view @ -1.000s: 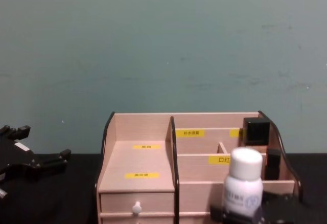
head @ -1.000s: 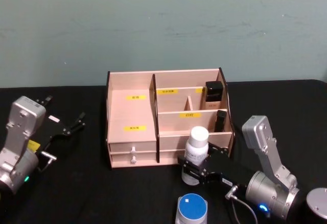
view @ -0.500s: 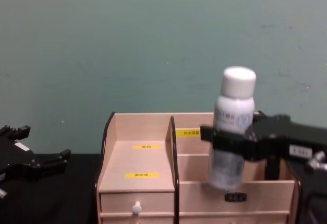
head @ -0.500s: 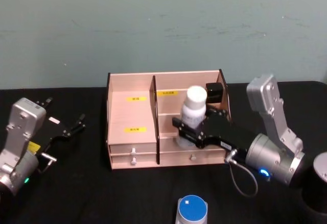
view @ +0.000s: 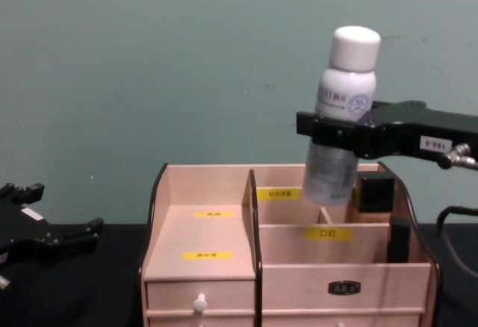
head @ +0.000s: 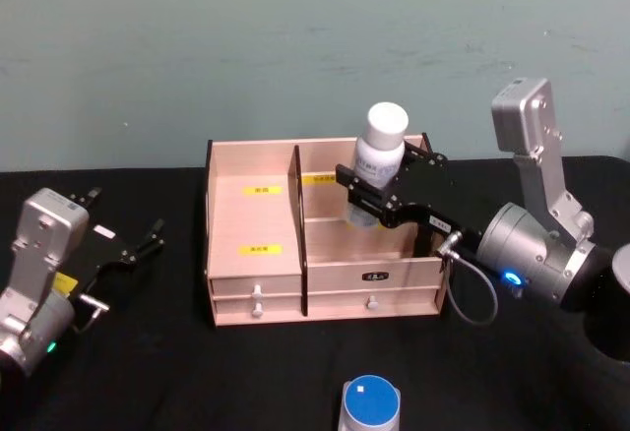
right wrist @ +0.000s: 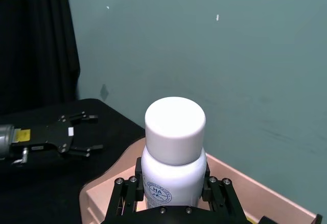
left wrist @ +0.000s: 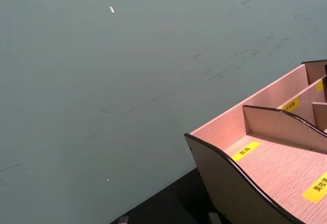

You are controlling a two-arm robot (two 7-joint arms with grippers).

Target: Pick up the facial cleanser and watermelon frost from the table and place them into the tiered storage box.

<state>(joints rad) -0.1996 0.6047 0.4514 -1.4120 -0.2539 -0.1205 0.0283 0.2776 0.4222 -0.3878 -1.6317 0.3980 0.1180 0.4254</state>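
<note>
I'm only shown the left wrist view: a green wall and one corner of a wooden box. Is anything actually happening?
Observer: Yes. The right hand holds a white-capped bottle in the air above the tiered storage box.
Operator: Which part of it?
Observer: The rear of its right half; the bottle leans slightly.
Operator: And the arm whose camera I'm on?
Observer: Its left hand is open and empty, low over the black table, left of the box.

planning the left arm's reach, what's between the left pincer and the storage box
Only bare black table, in the head view, between the left pincer and the tiered storage box. The right pincer holds the white bottle above it.
</note>
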